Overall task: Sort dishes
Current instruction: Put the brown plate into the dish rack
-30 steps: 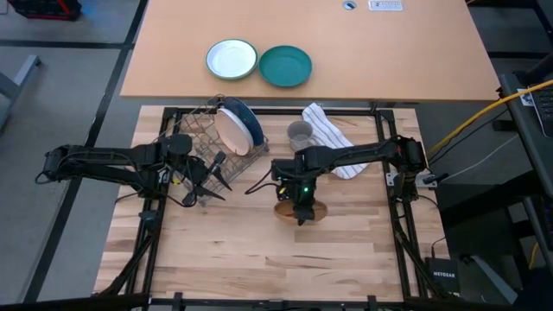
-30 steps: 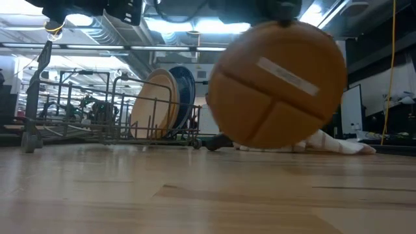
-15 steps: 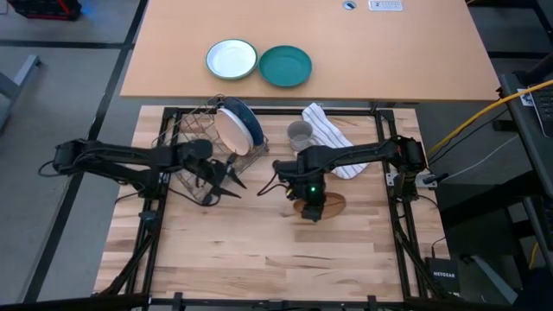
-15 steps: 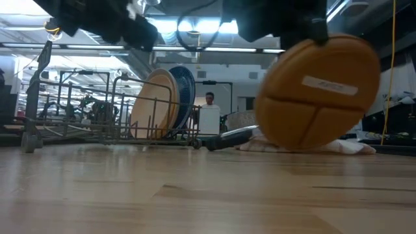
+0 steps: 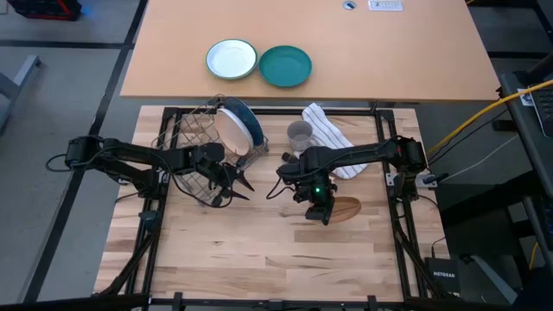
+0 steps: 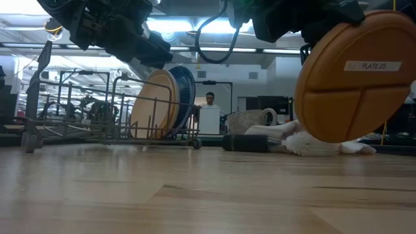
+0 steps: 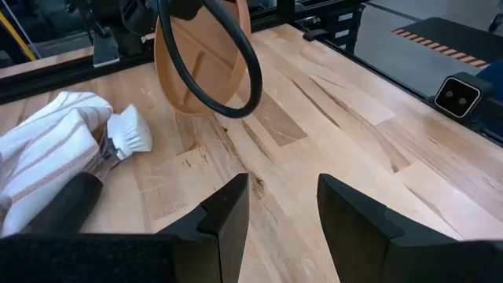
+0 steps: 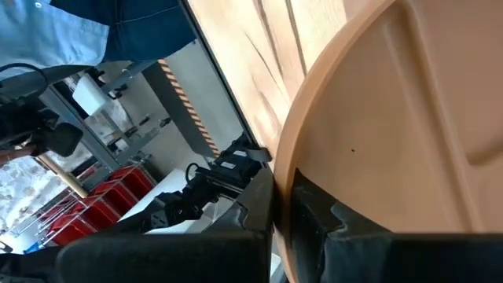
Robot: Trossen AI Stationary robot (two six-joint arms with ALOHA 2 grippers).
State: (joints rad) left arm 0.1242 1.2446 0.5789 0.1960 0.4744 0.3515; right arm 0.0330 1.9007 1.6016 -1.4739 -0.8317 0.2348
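The right gripper (image 5: 321, 210) is clamped on the rim of the brown wooden plate (image 5: 340, 208), fingers closed on its edge w/ the plate held up off the wooden worktop (image 5: 259, 250), right of centre. In the low view the wooden plate (image 6: 359, 75) hangs tilted, nearly on edge, underside toward the camera, w/ a white label reading "PLATE 25". The right wrist view shows the plate (image 8: 409, 141) pinched between the 2 dark fingers (image 8: 259, 206) at its rim.

The left gripper (image 5: 235, 181) hovers just right of the wire dish rack (image 5: 194, 142), fingers spread apart, holding nothing. In the left wrist view its fingers (image 7: 224, 212) stand open above bare wood, w/ the wooden plate (image 7: 204, 59) farther off and a black cable (image 7: 228, 75) looping in front of it.

2 plates stand upright in the rack at its right end: the pale salmon-pink plate (image 5: 230, 131) and, touching behind it, the dark blue plate (image 5: 249, 123). The low view shows them side by side on edge, pink (image 6: 152, 104) on the left, blue (image 6: 184, 91) on the right.

Far right of the rack sit a grey cup (image 5: 299, 134) and a striped white towel (image 5: 333, 138). On the tan table (image 5: 415, 52) beyond, a white plate w/ green rim (image 5: 232, 59) lies beside a teal plate (image 5: 285, 66). A person (image 6: 209, 99) shows far off in the room behind.
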